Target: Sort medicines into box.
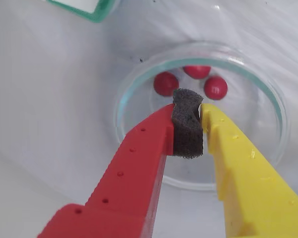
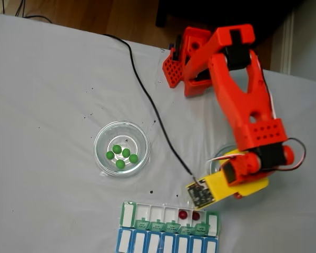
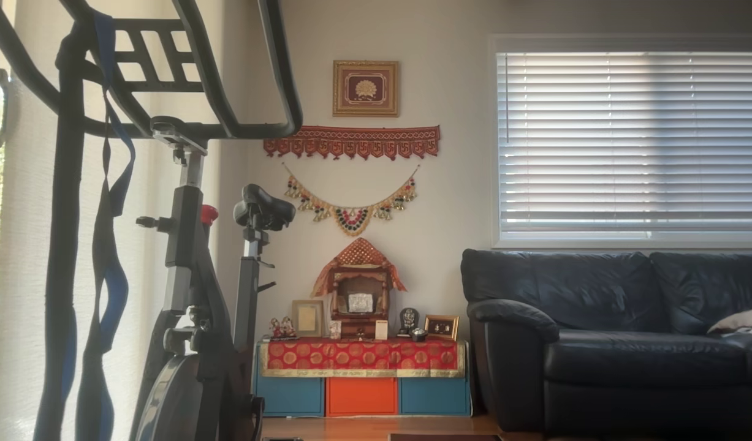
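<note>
Worktop (image 2: pixel 47 79), covered in white cloth, carried everything in the fixed view. Orange arm (image 2: pixel 242 100) reached from its base near the far edge down toward the near right part of the worktop. Black cable (image 2: pixel 152 108) ran from the far edge across to the yellow wrist part.

Box (image 2: pixel 127 215) lay at the near edge, green row of compartments with lids open, blue row (image 2: pixel 168 243) adjoining it on the near side. Two dark red medicines (image 2: pixel 183 214) sat in compartments toward the right end of the green row in that view.

Left glass dish (image 2: pixel 102 153) stood left of centre and held five green medicines (image 2: pixel 126 153) clustered together. Second glass dish (image 1: pixel 139 79) lay under the arm's end near the right side; in the wrist view three red medicines (image 1: pixel 166 83) sat at its far part, two just beside each other, one slightly apart on the left.

Hand (image 1: pixel 187 111) hung over that dish in the wrist view, red finger (image 1: pixel 139 163) on the left and yellow finger (image 1: pixel 243 168) on the right, clenched with a dark foam pad (image 1: pixel 187 130) squeezed between the tips. No ball seen in the grip; whether the tips touched the dish cannot be told. Green corner of the box showed at the top edge of the wrist view.

The other view showed a room: exercise bike (image 3: pixel 192 275), dark sofa (image 3: pixel 615 331), window blinds (image 3: pixel 633 141).
</note>
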`<move>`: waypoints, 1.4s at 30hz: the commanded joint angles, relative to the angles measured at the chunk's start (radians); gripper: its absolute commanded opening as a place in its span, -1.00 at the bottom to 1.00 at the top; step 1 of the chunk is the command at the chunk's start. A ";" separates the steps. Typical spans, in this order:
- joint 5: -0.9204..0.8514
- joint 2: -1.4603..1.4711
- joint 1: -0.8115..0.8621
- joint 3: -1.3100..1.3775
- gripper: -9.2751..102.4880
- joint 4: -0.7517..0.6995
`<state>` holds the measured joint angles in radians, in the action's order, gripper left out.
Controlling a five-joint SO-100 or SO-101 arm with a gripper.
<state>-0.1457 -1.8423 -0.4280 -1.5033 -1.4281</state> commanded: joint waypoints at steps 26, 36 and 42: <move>-0.127 0.089 -0.118 -0.023 -0.77 -0.003; -0.140 0.126 -0.084 0.017 -0.49 -0.048; -0.160 0.117 -0.087 -0.046 -0.49 -0.028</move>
<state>-0.2930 -1.6797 -0.5185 -1.5432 -1.4742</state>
